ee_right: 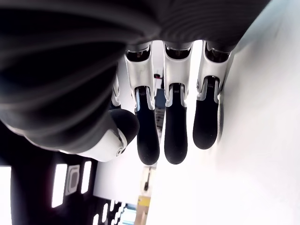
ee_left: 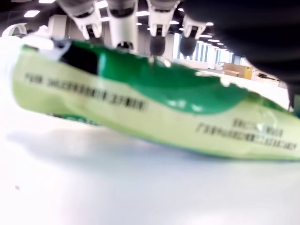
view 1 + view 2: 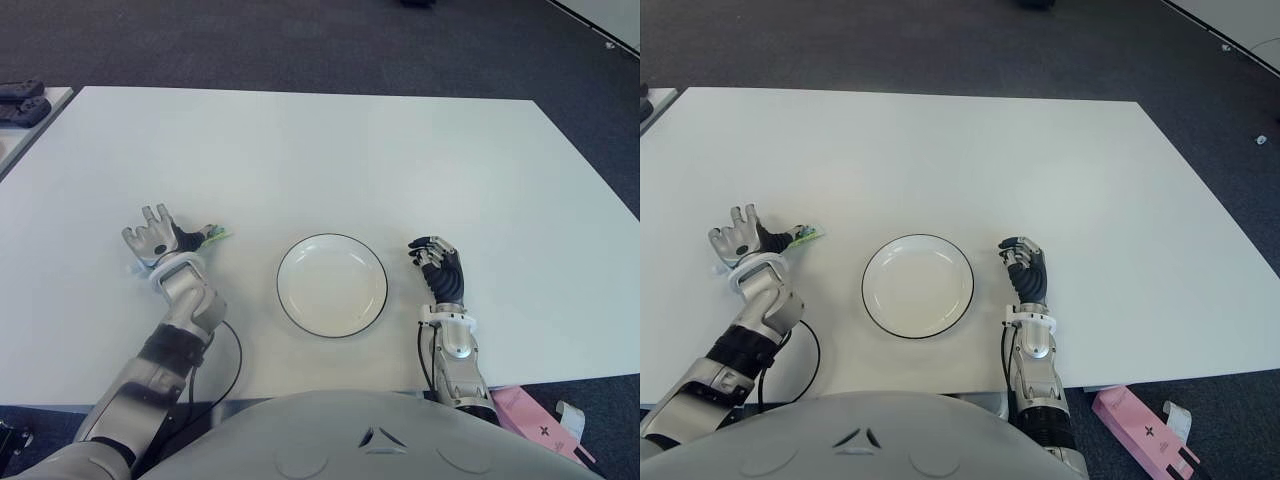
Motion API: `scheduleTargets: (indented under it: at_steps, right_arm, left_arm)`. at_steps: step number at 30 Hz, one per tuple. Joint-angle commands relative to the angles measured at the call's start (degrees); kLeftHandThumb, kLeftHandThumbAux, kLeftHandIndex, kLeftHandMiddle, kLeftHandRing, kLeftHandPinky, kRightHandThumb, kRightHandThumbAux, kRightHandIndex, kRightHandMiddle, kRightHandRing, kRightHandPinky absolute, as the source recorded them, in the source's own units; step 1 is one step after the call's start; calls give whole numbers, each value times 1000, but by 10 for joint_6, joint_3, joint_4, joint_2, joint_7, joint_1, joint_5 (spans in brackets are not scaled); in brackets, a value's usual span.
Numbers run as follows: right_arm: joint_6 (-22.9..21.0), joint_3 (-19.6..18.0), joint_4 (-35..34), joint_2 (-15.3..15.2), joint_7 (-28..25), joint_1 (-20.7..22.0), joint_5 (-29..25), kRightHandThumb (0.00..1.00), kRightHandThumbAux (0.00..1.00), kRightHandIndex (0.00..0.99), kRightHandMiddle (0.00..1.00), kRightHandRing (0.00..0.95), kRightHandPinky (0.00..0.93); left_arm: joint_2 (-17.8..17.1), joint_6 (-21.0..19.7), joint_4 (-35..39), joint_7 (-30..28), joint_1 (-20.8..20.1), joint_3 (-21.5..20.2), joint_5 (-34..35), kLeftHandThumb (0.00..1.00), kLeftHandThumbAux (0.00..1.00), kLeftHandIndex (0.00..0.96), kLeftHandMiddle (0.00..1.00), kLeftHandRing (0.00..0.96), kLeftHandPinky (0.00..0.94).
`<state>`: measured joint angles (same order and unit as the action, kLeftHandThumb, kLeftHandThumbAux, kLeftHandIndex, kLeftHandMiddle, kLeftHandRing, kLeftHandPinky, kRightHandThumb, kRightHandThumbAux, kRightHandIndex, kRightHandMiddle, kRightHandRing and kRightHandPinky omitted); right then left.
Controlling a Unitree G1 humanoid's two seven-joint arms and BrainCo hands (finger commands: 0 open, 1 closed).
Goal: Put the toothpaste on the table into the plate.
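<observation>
The toothpaste [image 2: 140,103] is a green and pale-green tube lying flat on the white table [image 3: 330,160]. In the left eye view only its green end [image 3: 214,235] shows, sticking out to the right from under my left hand [image 3: 155,235]. That hand is over the tube at the table's left, fingers spread and pointing away, not closed round it. The white plate [image 3: 332,286] with a dark rim sits empty near the front edge, to the right of the tube. My right hand [image 3: 440,265] shows just right of the plate, fingers relaxed, holding nothing.
A black cable [image 3: 232,360] loops beside my left forearm near the front edge. Dark objects [image 3: 20,100] lie on a second table at the far left. A pink box [image 3: 535,420] lies on the floor at the lower right.
</observation>
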<state>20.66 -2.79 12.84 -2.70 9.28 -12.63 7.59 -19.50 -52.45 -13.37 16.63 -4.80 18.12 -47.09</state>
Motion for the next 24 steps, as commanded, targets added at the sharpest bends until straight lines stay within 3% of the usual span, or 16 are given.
scheduleTargets:
  at_steps: [1, 17, 24]
  right_arm:
    - [-6, 3, 5, 5, 1, -4, 2, 715, 732, 424, 475, 476, 485]
    - [-14, 6, 3, 7, -6, -4, -3, 715, 731, 425, 471, 471, 476]
    - [-2, 6, 6, 8, -13, -4, -10, 714, 730, 425, 470, 467, 469]
  left_arm:
    - [-22, 40, 50, -15, 36, -24, 17, 0, 351, 7, 36, 4, 0]
    - [-88, 151, 150, -4, 90, -85, 5, 0, 349, 69, 162, 123, 113]
    - [-132, 211, 264, -59, 141, -117, 13, 0, 409, 133, 255, 207, 208]
